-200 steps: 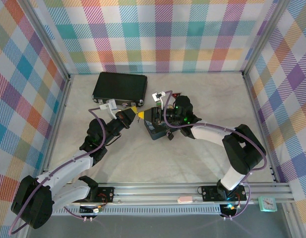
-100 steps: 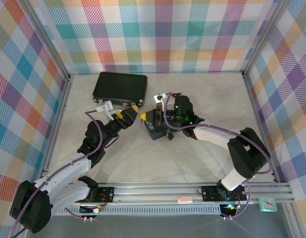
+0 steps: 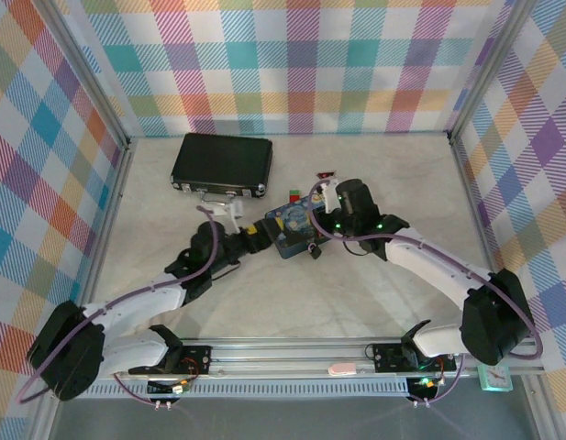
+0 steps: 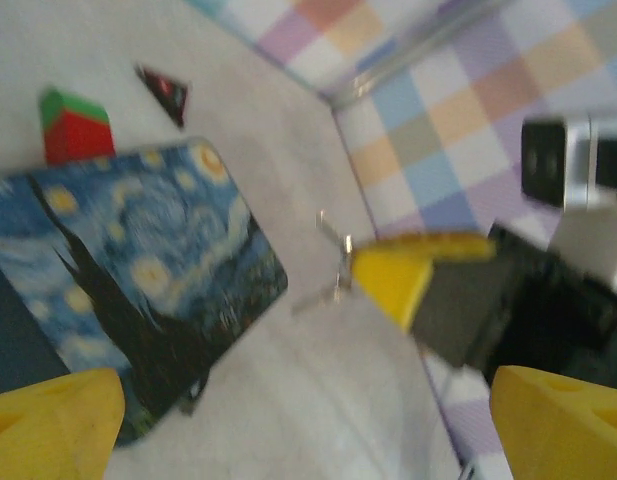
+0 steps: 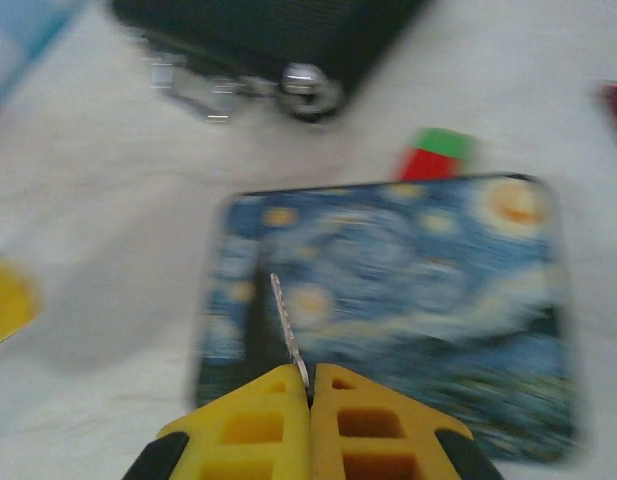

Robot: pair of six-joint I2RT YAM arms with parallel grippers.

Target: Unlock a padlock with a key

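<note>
- Judging from the layout, the unlocking is not yet done: the key (image 5: 287, 330) hangs over the blue tin (image 5: 408, 300), not in any lock.
- What looks like the padlock (image 3: 313, 249) is attached to the tin, at about the middle of its near side, with nothing gripping it.
- Fully pinched, the right end effector (image 5: 310, 378) grips the key's base.
- Gaping wide just left of the tin, the left end effector (image 4: 306, 395) holds nothing.
</note>
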